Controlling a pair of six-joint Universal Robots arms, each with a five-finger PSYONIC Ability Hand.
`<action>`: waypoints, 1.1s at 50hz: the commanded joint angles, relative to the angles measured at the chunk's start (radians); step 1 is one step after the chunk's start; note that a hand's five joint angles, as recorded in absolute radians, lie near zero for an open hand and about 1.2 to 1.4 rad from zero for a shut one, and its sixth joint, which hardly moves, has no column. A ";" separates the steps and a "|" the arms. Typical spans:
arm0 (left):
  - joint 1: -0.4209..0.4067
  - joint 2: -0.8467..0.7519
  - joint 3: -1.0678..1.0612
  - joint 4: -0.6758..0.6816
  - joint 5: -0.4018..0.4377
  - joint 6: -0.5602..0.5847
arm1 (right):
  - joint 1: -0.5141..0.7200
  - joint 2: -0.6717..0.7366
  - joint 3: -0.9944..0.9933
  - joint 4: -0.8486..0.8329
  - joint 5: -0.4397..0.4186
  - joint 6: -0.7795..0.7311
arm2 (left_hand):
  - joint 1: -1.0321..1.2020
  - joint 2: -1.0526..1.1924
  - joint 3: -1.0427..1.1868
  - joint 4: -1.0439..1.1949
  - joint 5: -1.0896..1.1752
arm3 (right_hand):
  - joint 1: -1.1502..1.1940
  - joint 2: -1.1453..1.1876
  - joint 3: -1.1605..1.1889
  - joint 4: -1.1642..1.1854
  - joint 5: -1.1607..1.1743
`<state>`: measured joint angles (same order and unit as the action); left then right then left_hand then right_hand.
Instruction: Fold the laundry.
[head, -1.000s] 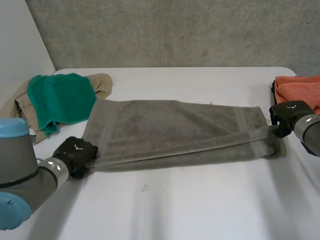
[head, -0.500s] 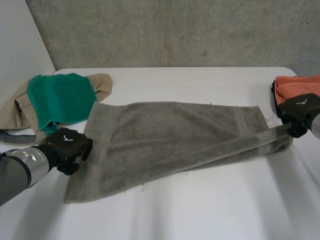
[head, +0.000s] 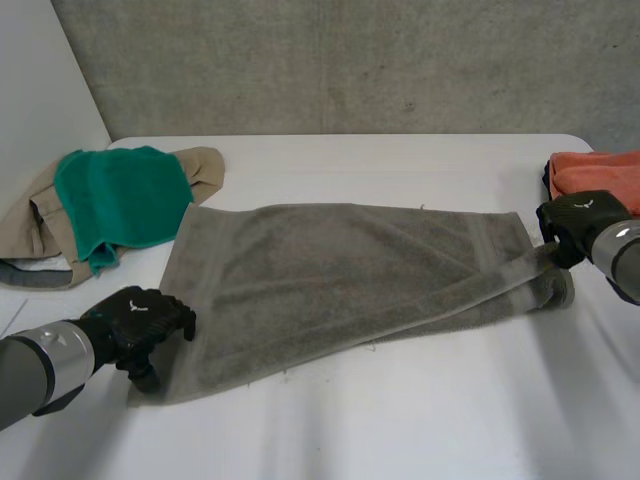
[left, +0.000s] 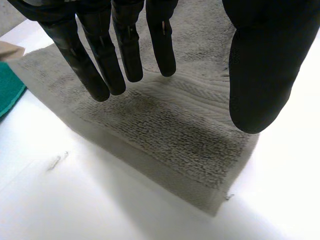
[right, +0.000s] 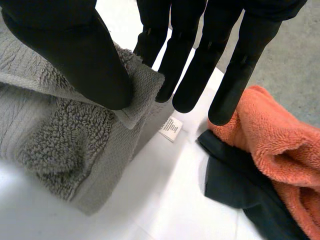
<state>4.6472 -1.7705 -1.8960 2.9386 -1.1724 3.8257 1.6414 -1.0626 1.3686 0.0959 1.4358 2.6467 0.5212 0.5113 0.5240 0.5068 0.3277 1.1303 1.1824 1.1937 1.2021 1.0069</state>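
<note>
Your towel lies along the counter from left robot hand to right robot hand; right pinches its corner, orange cloth just beside; left hangs straight-fingered over the other end.

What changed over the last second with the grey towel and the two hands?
The left hand let go of the near-left corner of the grey towel, which fell flat toward the robot; the hand now hangs open over that corner. The right hand still pinches the towel's right end. The green cloth and orange cloth stayed put.
</note>
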 joint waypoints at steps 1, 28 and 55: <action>-0.004 0.008 -0.032 0.004 0.002 0.005 | 0.026 0.042 -0.032 -0.038 0.040 0.078 | 0.138 0.148 0.135 0.153 0.157 | 0.266 0.214 0.203 0.194 0.215; -0.085 -0.047 -0.078 0.149 -0.018 0.041 | 0.043 0.064 -0.052 -0.064 0.043 0.093 | 0.118 0.128 0.115 0.132 0.137 | 0.266 0.214 0.203 0.194 0.215; -0.197 -0.152 0.000 0.306 -0.167 0.054 | 0.040 0.067 -0.046 -0.064 0.038 0.093 | 0.086 0.096 0.083 0.100 0.105 | 0.266 0.214 0.203 0.194 0.215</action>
<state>4.4620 -1.9055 -1.8987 3.2130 -1.3019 3.8656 1.6819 -0.9965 1.3219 0.0326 1.4749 2.7397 0.5741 0.5566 0.5650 0.5498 0.3699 1.1302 1.1824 1.1938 1.2021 1.0069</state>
